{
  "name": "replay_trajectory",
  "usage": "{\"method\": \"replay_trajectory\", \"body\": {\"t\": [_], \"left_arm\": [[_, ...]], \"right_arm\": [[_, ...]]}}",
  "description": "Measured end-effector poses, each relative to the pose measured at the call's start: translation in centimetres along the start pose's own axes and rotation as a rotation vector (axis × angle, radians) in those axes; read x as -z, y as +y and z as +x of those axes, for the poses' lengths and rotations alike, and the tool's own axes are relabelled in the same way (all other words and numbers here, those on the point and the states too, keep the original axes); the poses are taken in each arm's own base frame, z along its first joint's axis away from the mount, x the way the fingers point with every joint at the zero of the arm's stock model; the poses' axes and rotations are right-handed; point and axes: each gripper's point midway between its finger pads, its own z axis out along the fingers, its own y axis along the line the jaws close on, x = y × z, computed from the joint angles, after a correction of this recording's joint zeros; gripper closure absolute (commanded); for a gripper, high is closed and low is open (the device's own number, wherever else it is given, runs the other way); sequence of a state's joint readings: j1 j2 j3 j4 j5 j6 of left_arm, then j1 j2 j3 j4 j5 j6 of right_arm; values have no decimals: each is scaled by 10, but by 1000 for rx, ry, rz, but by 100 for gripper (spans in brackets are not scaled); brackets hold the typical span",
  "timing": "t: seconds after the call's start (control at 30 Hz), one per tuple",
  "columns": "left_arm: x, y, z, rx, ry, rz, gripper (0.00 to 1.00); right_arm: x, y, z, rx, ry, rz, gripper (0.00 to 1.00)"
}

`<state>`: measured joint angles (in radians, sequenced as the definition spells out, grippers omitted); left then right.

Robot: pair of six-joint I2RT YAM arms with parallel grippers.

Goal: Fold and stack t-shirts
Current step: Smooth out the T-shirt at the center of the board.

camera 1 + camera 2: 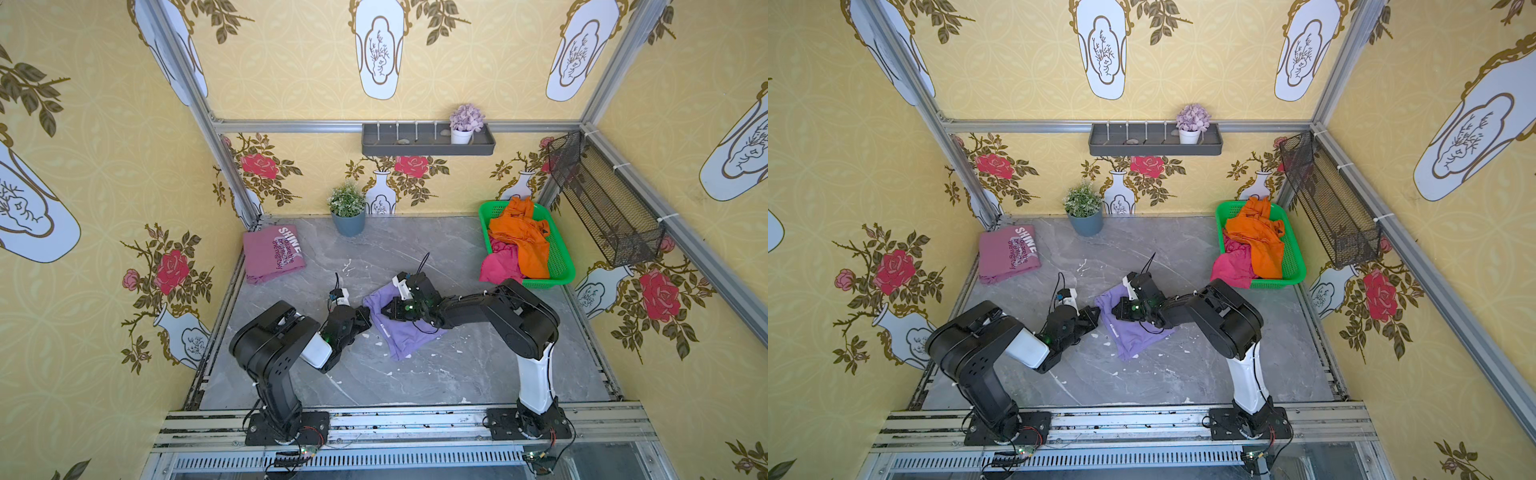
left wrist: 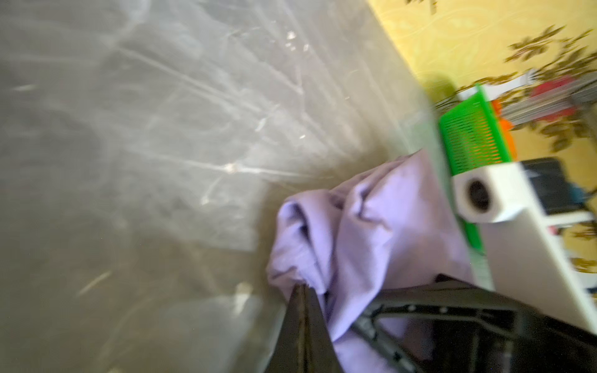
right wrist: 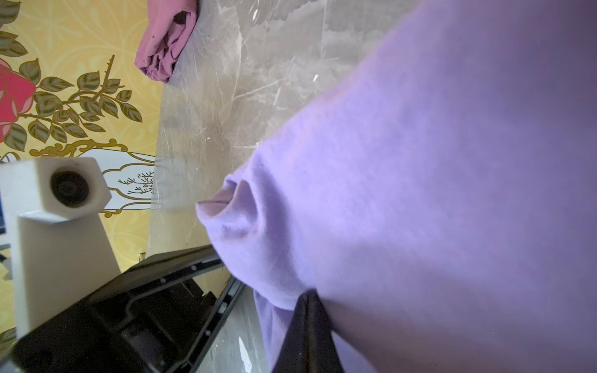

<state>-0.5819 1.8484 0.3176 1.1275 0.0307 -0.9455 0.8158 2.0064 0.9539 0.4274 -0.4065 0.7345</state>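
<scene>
Two shirts lay on the tabletop point(image 1: 478, 365) and two more sat in the basket point(image 1: 563, 266). With the arm bases at 6 o'clock, the lavender shirt point(image 1: 405, 340) was rumpled near the middle of the tabletop, seen in both top views. The left tool point(image 1: 368, 312) pointed in from 8 o'clock, and its fingertips point(image 2: 302, 290) were pressed together on a fold at the shirt's 9 o'clock edge. The right tool point(image 1: 384, 311) stretched across the shirt from 3 o'clock, just beside the left one. Its fingertips point(image 3: 308, 300) were likewise clamped on lavender cloth, which draped over them in the right wrist view. The mauve shirt point(image 1: 270, 253) lay folded at 10 o'clock, print up, well apart from both tools. The basket stood at 2 o'clock, with the orange shirt point(image 1: 523, 241) heaped on top. The magenta shirt point(image 1: 500, 266) spilled over the basket's 7 o'clock rim. A plant point(image 1: 348, 208) stood at 12 o'clock by the back wall.
</scene>
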Motion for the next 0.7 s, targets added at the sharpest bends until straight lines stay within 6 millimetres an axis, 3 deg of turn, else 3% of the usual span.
{"method": "replay_trajectory", "body": {"t": [0.07, 0.1, 0.13, 0.2, 0.23, 0.27, 0.4, 0.7], "left_arm": [[-4, -10, -1, 10, -16, 75, 89], [-4, -13, -2, 13, -25, 106, 79], [-5, -14, -1, 15, -21, 118, 66], [-6, -16, 0, 20, -11, 145, 24], [-5, -19, -2, 35, -5, 161, 8], [-5, -25, -2, 39, 4, 189, 1], [8, -42, -8, 25, 4, 250, 1], [25, -20, -7, -35, 33, 87, 1]], "right_arm": [[1, -1, 1, -2, 0, 2, 100], [1, -1, 1, -2, 0, 3, 100], [1, -2, 0, -3, 0, 1, 100], [1, -2, 0, -5, 0, -2, 100], [0, -3, 1, -6, 3, -4, 100], [0, -3, 1, -7, 3, -8, 100], [-2, -2, -1, -9, 8, -19, 100], [-4, -1, -4, -13, 9, -31, 100]]}}
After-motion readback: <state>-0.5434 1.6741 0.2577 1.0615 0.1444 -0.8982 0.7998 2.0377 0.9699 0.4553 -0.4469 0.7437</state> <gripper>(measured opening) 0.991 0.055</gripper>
